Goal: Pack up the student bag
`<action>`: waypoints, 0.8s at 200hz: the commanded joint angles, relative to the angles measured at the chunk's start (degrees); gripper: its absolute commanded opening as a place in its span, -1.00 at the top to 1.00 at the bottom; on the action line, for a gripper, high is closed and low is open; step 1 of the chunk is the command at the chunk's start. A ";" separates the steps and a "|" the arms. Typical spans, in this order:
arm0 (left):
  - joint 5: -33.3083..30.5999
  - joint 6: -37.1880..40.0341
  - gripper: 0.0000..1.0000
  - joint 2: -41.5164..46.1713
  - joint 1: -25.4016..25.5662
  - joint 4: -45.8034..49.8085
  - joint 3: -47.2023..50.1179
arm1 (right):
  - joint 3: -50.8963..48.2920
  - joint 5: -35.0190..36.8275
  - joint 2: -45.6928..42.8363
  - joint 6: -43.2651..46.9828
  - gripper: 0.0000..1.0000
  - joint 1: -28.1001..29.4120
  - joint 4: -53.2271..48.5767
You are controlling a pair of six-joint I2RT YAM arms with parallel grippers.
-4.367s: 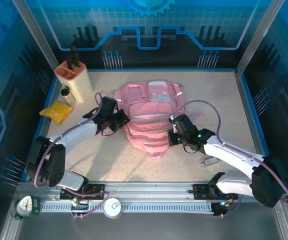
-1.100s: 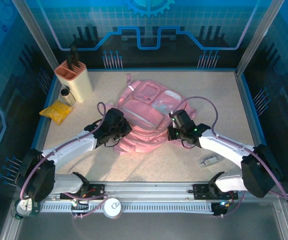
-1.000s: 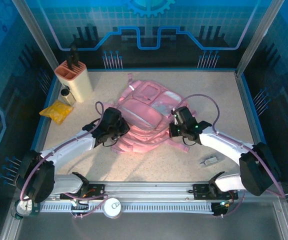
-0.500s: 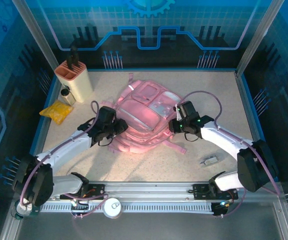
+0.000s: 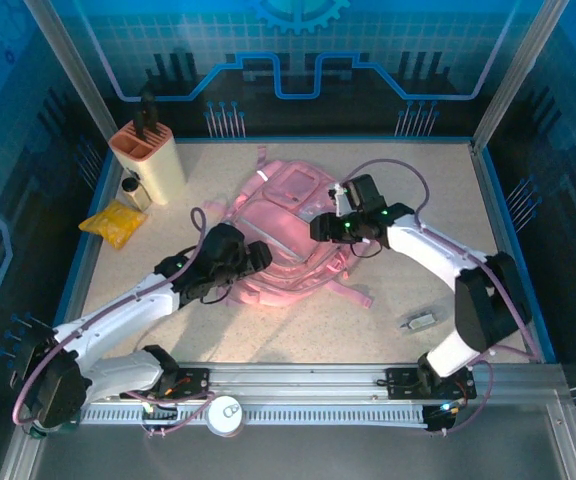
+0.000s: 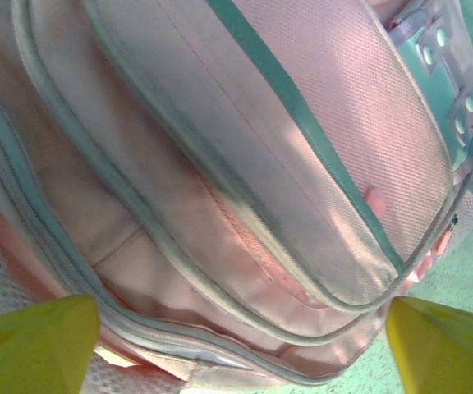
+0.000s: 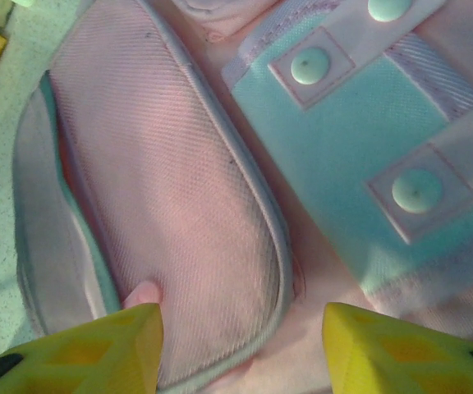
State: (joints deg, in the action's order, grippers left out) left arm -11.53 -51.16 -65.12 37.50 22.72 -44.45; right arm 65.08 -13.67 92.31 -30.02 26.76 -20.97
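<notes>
Just let go of the bag (image 5: 286,240) on both sides. Left gripper (image 5: 246,262) spread wide over the lower seams, right gripper (image 5: 325,228) parted above the front pocket, clamping nothing. Left lying flat mid-table, slanted, top loop toward the back-left, no longer held up as 4 seconds ago. Probably ends the repositioning; packing itself seemingly not started, with 1 yellow packet (image 5: 114,222) waiting well apart.

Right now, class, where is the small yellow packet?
In the top view, the yellow packet lies on the left, beside the small bottle and well left of the pink bag.
</notes>
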 commanded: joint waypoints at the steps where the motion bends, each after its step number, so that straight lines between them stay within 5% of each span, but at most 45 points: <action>1: -6.46 -1.22 -0.93 -1.73 3.34 1.71 -2.64 | 2.67 -2.30 3.58 0.20 -0.03 -0.42 -1.37; 30: -8.14 -2.63 -0.99 -3.55 5.71 1.98 -3.96 | 4.08 -2.91 7.48 0.87 0.00 -0.40 -1.22; 114: -12.62 -4.08 -0.98 -8.93 10.45 0.93 -4.93 | -2.40 -3.38 5.28 -3.45 0.76 3.19 8.71; 160: -17.28 -5.48 -0.99 -9.59 12.69 6.09 -6.56 | -8.47 -3.49 1.68 -12.37 1.00 6.75 19.69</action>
State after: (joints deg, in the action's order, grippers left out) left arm -24.62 -55.16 -74.46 49.25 25.04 -48.51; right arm 59.53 -15.44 96.68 -36.60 30.39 -8.49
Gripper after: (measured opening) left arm 0.992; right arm 0.067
